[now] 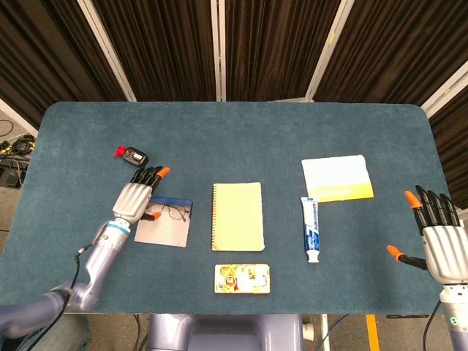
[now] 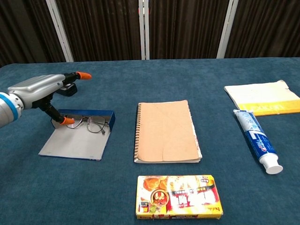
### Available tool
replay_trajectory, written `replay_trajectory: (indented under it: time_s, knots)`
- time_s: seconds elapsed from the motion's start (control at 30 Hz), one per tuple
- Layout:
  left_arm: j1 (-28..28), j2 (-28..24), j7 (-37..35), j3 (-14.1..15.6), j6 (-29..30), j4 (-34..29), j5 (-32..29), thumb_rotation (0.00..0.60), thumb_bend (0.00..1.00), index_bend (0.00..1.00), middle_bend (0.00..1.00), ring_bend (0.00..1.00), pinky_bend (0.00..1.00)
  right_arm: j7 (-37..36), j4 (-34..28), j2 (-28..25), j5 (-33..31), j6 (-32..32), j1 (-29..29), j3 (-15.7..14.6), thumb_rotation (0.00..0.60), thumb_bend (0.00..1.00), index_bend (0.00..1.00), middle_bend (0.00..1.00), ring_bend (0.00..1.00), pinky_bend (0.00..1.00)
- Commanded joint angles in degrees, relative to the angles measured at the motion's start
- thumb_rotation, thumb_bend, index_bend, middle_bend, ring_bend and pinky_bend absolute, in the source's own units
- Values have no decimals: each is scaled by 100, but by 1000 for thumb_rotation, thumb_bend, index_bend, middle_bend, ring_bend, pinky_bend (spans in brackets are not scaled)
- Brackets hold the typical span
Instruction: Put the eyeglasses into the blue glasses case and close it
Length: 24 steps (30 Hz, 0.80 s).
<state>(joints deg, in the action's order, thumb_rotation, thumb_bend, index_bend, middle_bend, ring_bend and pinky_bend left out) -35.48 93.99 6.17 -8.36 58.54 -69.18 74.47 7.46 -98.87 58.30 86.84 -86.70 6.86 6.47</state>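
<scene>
The blue glasses case (image 2: 75,143) (image 1: 167,230) lies open and flat at the left of the table, with its blue rim at the far side. The eyeglasses (image 2: 93,124) (image 1: 174,213) rest inside it against that far rim. My left hand (image 2: 42,89) (image 1: 134,197) hovers over the case's far left corner, fingers stretched out and apart. Its thumb points down, and the orange tip sits at the left end of the eyeglasses; nothing is gripped. My right hand (image 1: 441,245) shows only in the head view, at the table's right edge, fingers spread and holding nothing.
A yellow spiral notebook (image 2: 165,131) lies just right of the case. A colourful flat box (image 2: 178,196) sits at the front edge. A toothpaste tube (image 2: 255,143) and a white-and-yellow packet (image 2: 262,97) lie to the right. A small black object with a red tag (image 1: 132,155) sits behind my left hand.
</scene>
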Motion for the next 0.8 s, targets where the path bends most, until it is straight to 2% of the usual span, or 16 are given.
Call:
replay_trajectory:
  time_s: [0.03,0.23,0.37,0.53,0.8]
  knots:
    - [320,-467,-43,410,338,-544,408,600,198,22,0,0,0,-37,-15,-18,43,-24,-12,-16,600,0,3,0,0,0]
    - [524,-646,-39,676,516,-802,623,600,224,214,0,0,0,-113,-36,-49,105,-55,-26,-33,600,0,4,0,0,0]
    - [644,-556,-132,871,589,-647,803,600,259,326,0,0,0,-206,-51,-85,163,-93,-42,-45,600,0,5,0,0,0]
    - [695,-351,-176,911,633,-449,893,600,353,379,0,0,0,-263,-49,-106,180,-99,-47,-50,600,0,5,0,0,0]
    - [787,-124,-191,1037,762,-349,1118,600,322,370,0,0,0,-299,-40,-116,179,-96,-46,-46,600,0,5,0,0,0]
